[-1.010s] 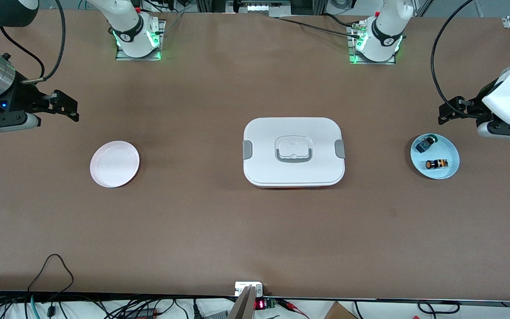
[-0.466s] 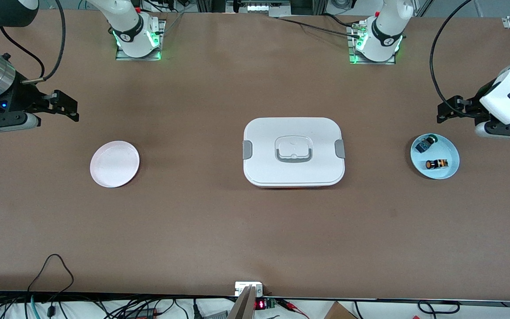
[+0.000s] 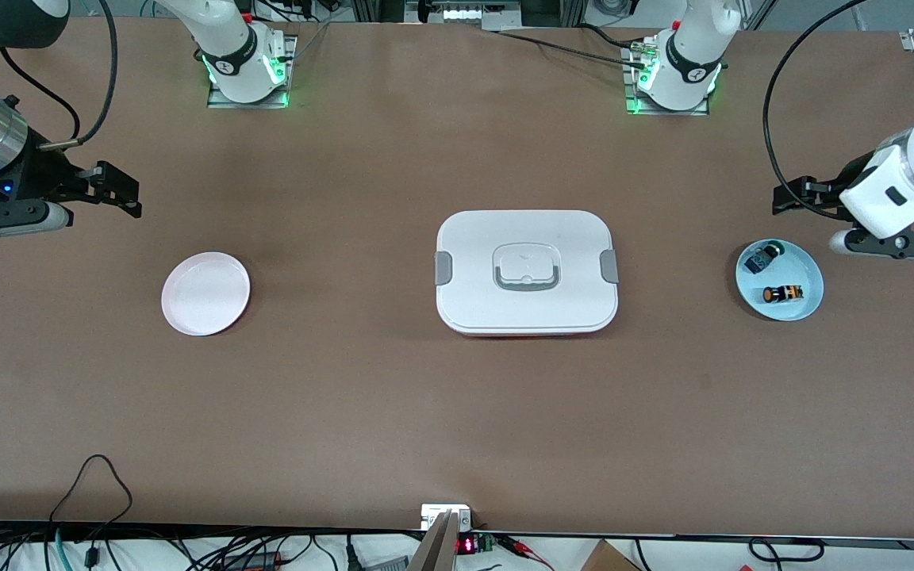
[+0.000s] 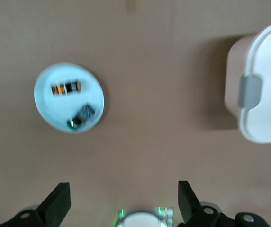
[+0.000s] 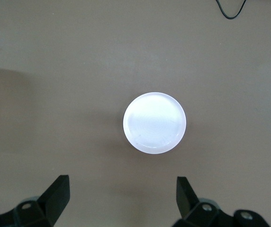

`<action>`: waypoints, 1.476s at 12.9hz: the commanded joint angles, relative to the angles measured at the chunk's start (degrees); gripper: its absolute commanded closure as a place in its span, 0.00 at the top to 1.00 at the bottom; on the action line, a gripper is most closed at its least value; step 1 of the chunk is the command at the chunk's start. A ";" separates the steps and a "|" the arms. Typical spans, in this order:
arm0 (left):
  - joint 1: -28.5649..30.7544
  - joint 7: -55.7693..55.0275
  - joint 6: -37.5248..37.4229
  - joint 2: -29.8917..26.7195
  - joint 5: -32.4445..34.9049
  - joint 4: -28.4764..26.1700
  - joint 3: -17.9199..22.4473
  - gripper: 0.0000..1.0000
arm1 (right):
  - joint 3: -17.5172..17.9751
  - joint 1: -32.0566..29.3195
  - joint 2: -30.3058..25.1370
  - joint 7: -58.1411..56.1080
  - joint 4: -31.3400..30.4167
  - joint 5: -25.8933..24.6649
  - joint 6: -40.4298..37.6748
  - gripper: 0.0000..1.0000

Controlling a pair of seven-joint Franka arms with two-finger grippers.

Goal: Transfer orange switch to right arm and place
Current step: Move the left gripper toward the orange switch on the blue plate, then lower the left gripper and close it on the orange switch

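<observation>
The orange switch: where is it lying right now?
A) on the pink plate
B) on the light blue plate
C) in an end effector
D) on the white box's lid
B: the orange switch lies on the light blue plate, beside a green-capped part.

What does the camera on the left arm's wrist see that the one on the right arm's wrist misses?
Only the left wrist view shows the blue plate carrying the orange switch and a small green-capped part, plus a corner of the white lidded box with its grey latch.

Only the right wrist view shows the bare pink plate and a loop of black cable.

Both show brown table and their own gripper, left gripper and right gripper, open and holding nothing.
</observation>
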 commanded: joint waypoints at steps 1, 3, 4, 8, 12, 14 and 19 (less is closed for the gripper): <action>3.41 -0.87 0.89 2.17 0.80 -3.37 0.14 1.00 | -0.12 0.16 0.48 0.40 1.41 -0.24 -1.20 1.00; 5.52 -2.96 6.32 2.45 0.80 -7.31 0.14 1.00 | -0.12 0.16 0.48 0.40 1.41 -0.24 -1.20 1.00; 5.61 -3.85 11.05 2.36 0.80 -10.65 0.14 1.00 | -0.12 0.16 0.48 0.40 1.41 -0.33 -1.20 1.00; 5.96 -3.33 30.40 4.55 1.07 -20.25 0.32 1.00 | -0.12 0.16 0.48 0.40 1.41 -0.33 -1.20 1.00; 11.39 3.24 41.30 11.13 1.51 -20.96 0.23 1.00 | -0.12 0.25 0.39 0.40 1.41 -0.33 -1.20 1.00; 14.30 7.29 47.71 14.82 1.51 -21.84 0.14 1.00 | -0.12 0.16 0.48 0.40 1.41 -0.33 -1.20 1.00; 15.81 9.85 65.33 17.21 1.42 -29.75 0.14 1.00 | -0.12 0.25 0.48 0.40 1.41 -0.33 -1.20 1.00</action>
